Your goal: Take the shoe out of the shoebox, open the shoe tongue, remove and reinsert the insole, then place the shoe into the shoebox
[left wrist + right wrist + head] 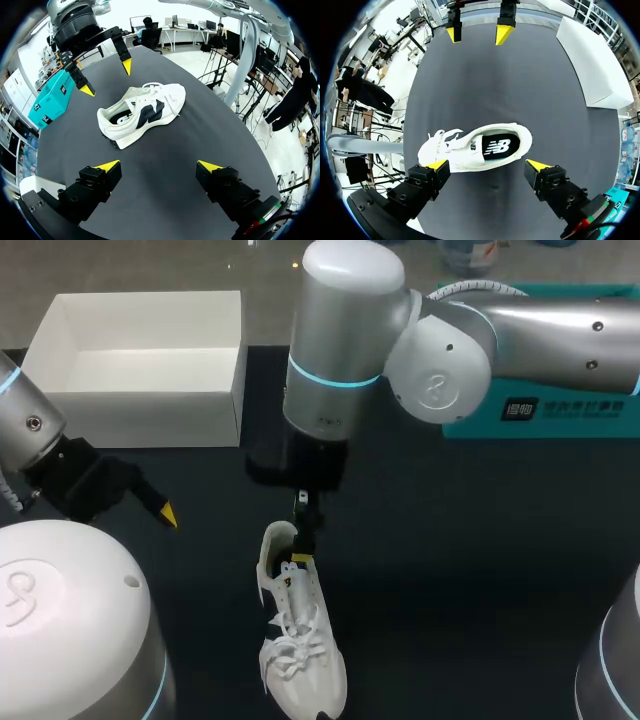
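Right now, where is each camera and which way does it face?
Head view: above and behind, looking down on the table; left arm, right arm show.
Left wrist view: on the left arm, looking across the table past the left gripper.
Right wrist view: on the right arm, looking down past the right gripper.
Shared: all three show the shoe.

**Dark table, even light**

The table (480,570) in front of me has a flat, matt top. It looks near black from above and mid grey from both my wrists (165,165) (485,75). Light lies evenly across it, with no hard glare. At its far right edge sits a teal box (565,418), long side toward me, with a dark printed patch on that wall.
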Motion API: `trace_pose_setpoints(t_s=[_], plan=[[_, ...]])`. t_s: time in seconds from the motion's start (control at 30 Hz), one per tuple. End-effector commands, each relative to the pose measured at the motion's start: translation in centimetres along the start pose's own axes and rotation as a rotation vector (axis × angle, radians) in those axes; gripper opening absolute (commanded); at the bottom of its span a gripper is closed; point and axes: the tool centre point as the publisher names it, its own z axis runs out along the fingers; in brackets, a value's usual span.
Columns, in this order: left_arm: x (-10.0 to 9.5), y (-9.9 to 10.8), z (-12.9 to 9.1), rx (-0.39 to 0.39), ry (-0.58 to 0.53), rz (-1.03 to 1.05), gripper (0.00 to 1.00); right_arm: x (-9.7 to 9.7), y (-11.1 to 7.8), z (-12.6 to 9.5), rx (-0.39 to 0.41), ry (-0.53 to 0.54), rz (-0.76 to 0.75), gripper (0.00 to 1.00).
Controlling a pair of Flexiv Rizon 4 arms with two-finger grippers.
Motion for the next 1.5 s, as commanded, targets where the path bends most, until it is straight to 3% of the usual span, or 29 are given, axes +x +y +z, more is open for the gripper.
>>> trace_pose_setpoints(t_s=[0.03,0.53,0.9,1.5], plan=[[-0.1,0.1,0.0,0.000,0.003,0.000,1.00,-0.8,1.1,0.5,0.029,0.011,-0.030,1.00],[-0.1,0.1,0.0,0.000,0.003,0.000,1.00,-4.4,2.7,2.6,0.072,0.028,-0.062,1.00],[-0.1,0.1,0.0,0.000,0.003,0.000,1.00,-5.0,3.3,5.0,0.100,0.066,-0.056,1.00],[-0.1,0.1,0.0,0.000,0.003,0.000,1.00,-4.9,1.7,7.3,0.121,0.092,-0.009,1.00]])
